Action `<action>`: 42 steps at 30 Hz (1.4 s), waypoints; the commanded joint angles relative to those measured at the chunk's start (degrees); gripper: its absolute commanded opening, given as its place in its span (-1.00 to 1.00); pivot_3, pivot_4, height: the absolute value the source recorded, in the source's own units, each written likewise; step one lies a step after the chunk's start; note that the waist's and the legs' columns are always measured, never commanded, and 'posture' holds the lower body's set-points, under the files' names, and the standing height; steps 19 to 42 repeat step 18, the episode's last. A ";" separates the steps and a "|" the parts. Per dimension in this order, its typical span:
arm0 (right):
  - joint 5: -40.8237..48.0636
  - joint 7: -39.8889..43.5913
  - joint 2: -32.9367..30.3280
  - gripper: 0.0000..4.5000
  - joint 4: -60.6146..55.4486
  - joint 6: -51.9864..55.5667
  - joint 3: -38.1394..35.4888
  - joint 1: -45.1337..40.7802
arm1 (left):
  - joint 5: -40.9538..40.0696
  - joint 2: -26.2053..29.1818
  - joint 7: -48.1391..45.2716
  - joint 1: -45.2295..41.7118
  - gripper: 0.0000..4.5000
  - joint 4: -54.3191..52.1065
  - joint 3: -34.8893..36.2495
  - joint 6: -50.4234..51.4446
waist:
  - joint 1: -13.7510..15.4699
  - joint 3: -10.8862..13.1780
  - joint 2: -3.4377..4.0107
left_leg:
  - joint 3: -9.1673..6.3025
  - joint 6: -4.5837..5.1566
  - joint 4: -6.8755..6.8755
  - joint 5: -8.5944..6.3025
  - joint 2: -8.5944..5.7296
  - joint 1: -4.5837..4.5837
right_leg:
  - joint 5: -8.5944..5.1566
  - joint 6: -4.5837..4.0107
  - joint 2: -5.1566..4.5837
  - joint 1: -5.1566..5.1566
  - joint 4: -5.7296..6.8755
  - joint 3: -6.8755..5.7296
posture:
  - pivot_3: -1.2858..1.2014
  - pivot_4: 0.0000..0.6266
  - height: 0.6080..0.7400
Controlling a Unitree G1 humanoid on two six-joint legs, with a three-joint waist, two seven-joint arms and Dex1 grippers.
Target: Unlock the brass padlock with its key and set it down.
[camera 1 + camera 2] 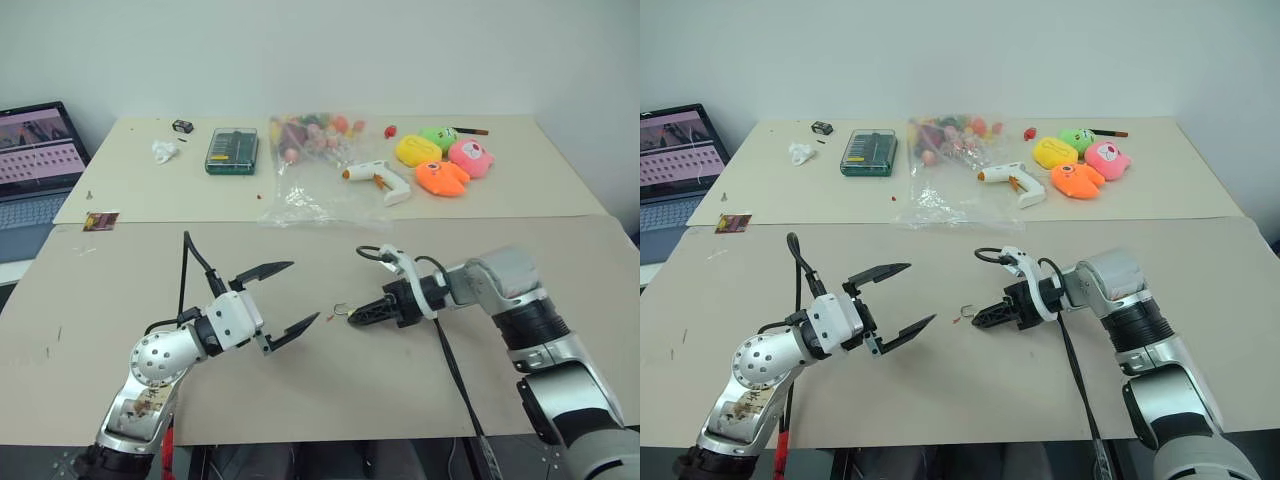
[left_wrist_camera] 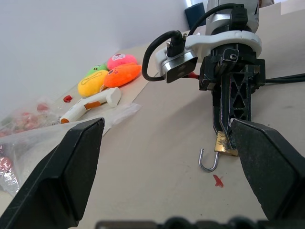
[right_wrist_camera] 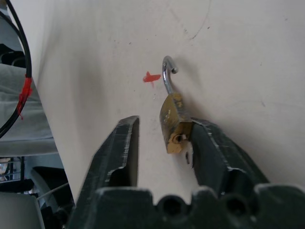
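Your left gripper (image 1: 295, 297) hangs spread and empty, while your right gripper (image 3: 162, 138) stands parted, one finger touching the brass padlock (image 3: 172, 121).

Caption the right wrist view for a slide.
Brass padlock, shackle sprung open, lies between the right gripper's parted jaws.
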 commanded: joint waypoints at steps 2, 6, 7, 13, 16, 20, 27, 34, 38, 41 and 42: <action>-3.05 7.57 -9.72 0.76 2.94 -8.23 0.94 0.71 | -10.03 -1.87 1.08 -0.01 1.00 -3.62 0.53 9.27 | 0.16 0.00 0.00 | 0.00 0.03 0.03 -0.02 -0.03 0.00 | 0.00 0.01 -0.02 0.03 0.00 -0.03 | 0.03 -0.52 1.00; -5.92 20.08 -20.45 0.98 0.77 -24.74 0.60 4.20 | -16.13 2.76 -2.12 -0.82 1.00 -3.20 0.92 22.76 | 0.07 0.01 -0.01 | -0.03 0.09 0.06 -0.05 -0.07 -0.03 | -0.05 0.09 -0.06 0.00 0.02 -0.10 | 0.03 -0.52 1.00; -4.99 23.26 -22.71 0.98 -1.92 -26.86 -0.67 5.40 | -18.45 4.05 -2.70 -1.19 1.00 -2.99 1.79 25.98 | -0.11 0.01 0.00 | -0.03 0.09 0.05 -0.05 -0.06 -0.03 | -0.06 0.10 -0.05 -0.02 0.03 -0.10 | 0.03 -0.52 1.00; 3.12 28.06 -24.80 0.98 -16.23 -35.70 -14.22 14.24 | -24.99 11.81 -6.65 -6.76 1.00 0.56 9.12 34.38 | -1.81 0.08 0.03 | 0.23 0.02 -0.01 -0.09 0.31 0.07 | -0.11 0.18 0.10 0.03 -0.01 -0.07 | 0.03 -0.52 1.00; 4.54 25.66 -23.51 0.98 -21.06 -37.19 -18.07 18.60 | -25.20 14.41 -9.40 -9.44 1.00 3.33 10.98 34.38 | -1.28 0.08 0.03 | 0.25 0.20 0.03 -0.26 0.58 0.11 | -0.10 0.16 0.34 0.05 0.01 -0.11 | 0.03 -0.52 1.00; 5.35 22.90 -21.92 0.98 -23.33 -37.64 -20.43 20.39 | -24.43 15.49 -10.95 -11.31 1.00 5.44 11.47 33.66 | -1.12 0.08 0.03 | 0.26 0.09 0.04 -0.24 0.65 0.12 | -0.08 0.12 0.40 0.04 0.02 -0.14 | 0.03 -0.52 1.00; 5.35 22.90 -21.92 0.98 -23.33 -37.64 -20.43 20.39 | -24.43 15.49 -10.95 -11.31 1.00 5.44 11.47 33.66 | -1.12 0.08 0.03 | 0.26 0.09 0.04 -0.24 0.65 0.12 | -0.08 0.12 0.40 0.04 0.02 -0.14 | 0.03 -0.52 1.00; 5.35 22.90 -21.92 0.98 -23.33 -37.64 -20.43 20.39 | -24.43 15.49 -10.95 -11.31 1.00 5.44 11.47 33.66 | -1.12 0.08 0.03 | 0.26 0.09 0.04 -0.24 0.65 0.12 | -0.08 0.12 0.40 0.04 0.02 -0.14 | 0.03 -0.52 1.00; 5.35 22.90 -21.92 0.98 -23.33 -37.64 -20.43 20.39 | -24.43 15.49 -10.95 -11.31 1.00 5.44 11.47 33.66 | -1.12 0.08 0.03 | 0.26 0.09 0.04 -0.24 0.65 0.12 | -0.08 0.12 0.40 0.04 0.02 -0.14 | 0.03 -0.52 1.00; 5.35 22.90 -21.92 0.98 -23.33 -37.64 -20.43 20.39 | -24.43 15.49 -10.95 -11.31 1.00 5.44 11.47 33.66 | -1.12 0.08 0.03 | 0.26 0.09 0.04 -0.24 0.65 0.12 | -0.08 0.12 0.40 0.04 0.02 -0.14 | 0.03 -0.52 1.00; 5.35 22.90 -21.92 0.98 -23.33 -37.64 -20.43 20.39 | -24.43 15.49 -10.95 -11.31 1.00 5.44 11.47 33.66 | -1.12 0.08 0.03 | 0.26 0.09 0.04 -0.24 0.65 0.12 | -0.08 0.12 0.40 0.04 0.02 -0.14 | 0.03 -0.52 1.00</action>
